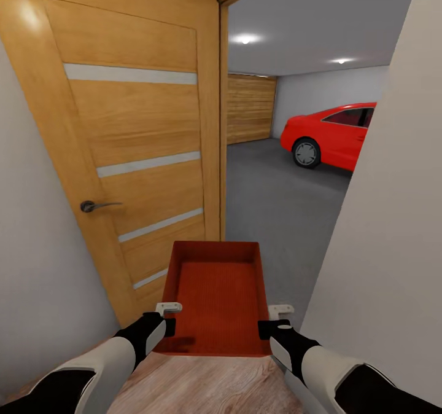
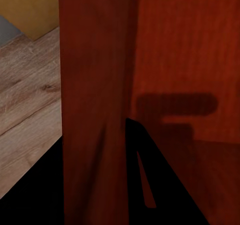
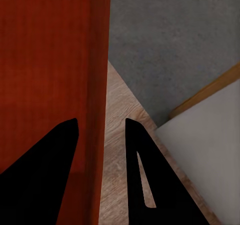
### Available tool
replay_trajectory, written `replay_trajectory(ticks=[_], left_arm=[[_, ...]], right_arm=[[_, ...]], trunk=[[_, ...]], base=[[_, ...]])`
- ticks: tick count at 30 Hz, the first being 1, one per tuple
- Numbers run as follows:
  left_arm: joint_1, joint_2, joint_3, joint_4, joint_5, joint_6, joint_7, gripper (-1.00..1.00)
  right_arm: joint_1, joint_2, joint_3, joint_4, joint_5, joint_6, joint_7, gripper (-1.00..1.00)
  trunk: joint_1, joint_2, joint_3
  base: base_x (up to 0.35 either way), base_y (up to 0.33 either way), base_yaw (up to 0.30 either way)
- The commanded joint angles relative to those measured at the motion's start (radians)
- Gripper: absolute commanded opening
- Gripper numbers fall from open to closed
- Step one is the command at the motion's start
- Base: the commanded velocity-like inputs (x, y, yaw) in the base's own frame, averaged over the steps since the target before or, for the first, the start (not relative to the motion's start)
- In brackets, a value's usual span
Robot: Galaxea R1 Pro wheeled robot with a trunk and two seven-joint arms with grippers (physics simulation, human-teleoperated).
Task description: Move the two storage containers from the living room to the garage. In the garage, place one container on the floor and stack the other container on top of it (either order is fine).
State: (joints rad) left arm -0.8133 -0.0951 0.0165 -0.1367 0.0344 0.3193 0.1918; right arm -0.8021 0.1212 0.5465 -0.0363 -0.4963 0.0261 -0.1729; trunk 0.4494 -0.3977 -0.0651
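One red-orange open-top storage container (image 1: 216, 291) hangs in front of me, held level between both grippers at the threshold of the garage. My left gripper (image 1: 167, 323) is shut on its left wall (image 2: 95, 85), which runs between the dark fingers (image 2: 150, 175). On the opposite side my right gripper (image 1: 270, 327) pinches the right wall (image 3: 92, 60), with one finger inside the bin and the other finger (image 3: 142, 165) outside. The container is empty. Beyond the doorway lies the garage's dark grey concrete floor (image 1: 276, 199).
A honey-wood door (image 1: 135, 144) with frosted strips stands open close on the left. A white wall (image 1: 393, 248) closes in on the right, leaving a narrow doorway. A red car (image 1: 334, 134) is parked far right inside. Light wood planks (image 1: 209, 383) lie under me.
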Motion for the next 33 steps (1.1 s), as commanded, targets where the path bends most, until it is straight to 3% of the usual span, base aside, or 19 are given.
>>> replay_trajectory(ticks=[1, 27, 33], left_arm=[[-0.001, 0.023, -0.018, -0.006, 0.004, 0.002, 0.006, -1.0], [-0.001, 0.023, -0.018, -0.006, 0.004, 0.002, 0.005, -1.0], [-0.001, 0.023, -0.018, -0.006, 0.004, 0.004, 0.002, -1.0]], right_arm=[[0.0, 0.001, 0.016, 0.009, -0.02, 0.005, -0.005, -1.0], [0.0, 0.003, 0.016, 0.009, -0.019, 0.006, -0.005, -1.0], [0.0, 0.003, 0.016, 0.009, -0.019, 0.006, -0.005, -1.0]], trunk=[[0.001, -0.002, -0.002], [0.001, -0.002, -0.002], [0.001, -0.002, -0.002]], base=[[0.0, 0.0, 0.0], [0.001, 0.001, -0.082], [0.148, 0.192, 0.0]])
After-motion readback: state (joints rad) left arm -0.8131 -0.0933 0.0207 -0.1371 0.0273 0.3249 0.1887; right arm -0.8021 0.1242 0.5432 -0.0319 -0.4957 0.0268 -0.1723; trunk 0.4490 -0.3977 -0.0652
